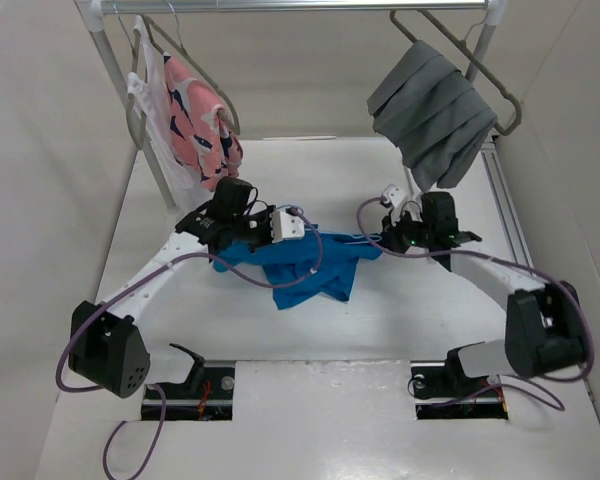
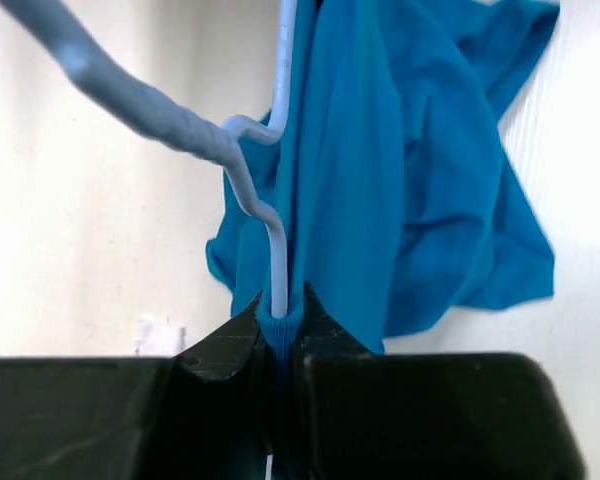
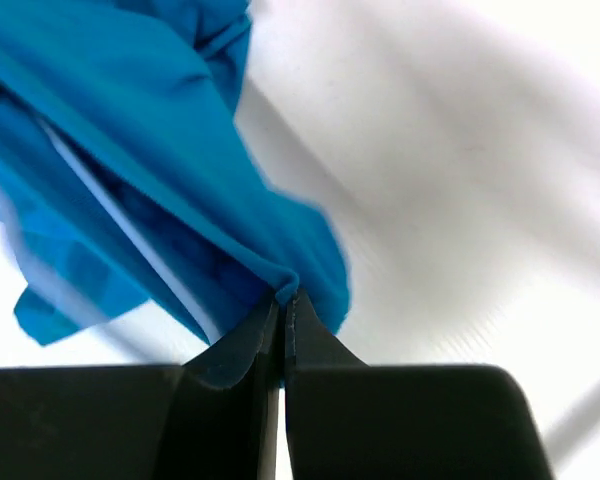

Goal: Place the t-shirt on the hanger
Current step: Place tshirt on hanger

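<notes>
The bright blue t-shirt (image 1: 305, 268) hangs bunched between my two grippers above the middle of the table. My left gripper (image 1: 242, 238) is shut on the t-shirt's ribbed collar and on the thin light-blue wire hanger (image 2: 242, 175), whose neck runs up from the jaws beside the cloth (image 2: 400, 180). My right gripper (image 1: 392, 240) is shut on a fold of the t-shirt's edge (image 3: 180, 200). A pale wire of the hanger (image 3: 130, 235) shows inside the cloth in the right wrist view. Most of the hanger is hidden by the t-shirt in the top view.
A rail (image 1: 300, 6) crosses the back. On it hang a pink patterned garment (image 1: 195, 115) at the left and a grey folded cloth (image 1: 435, 115) on a grey-brown hanger at the right. Walls close in on both sides.
</notes>
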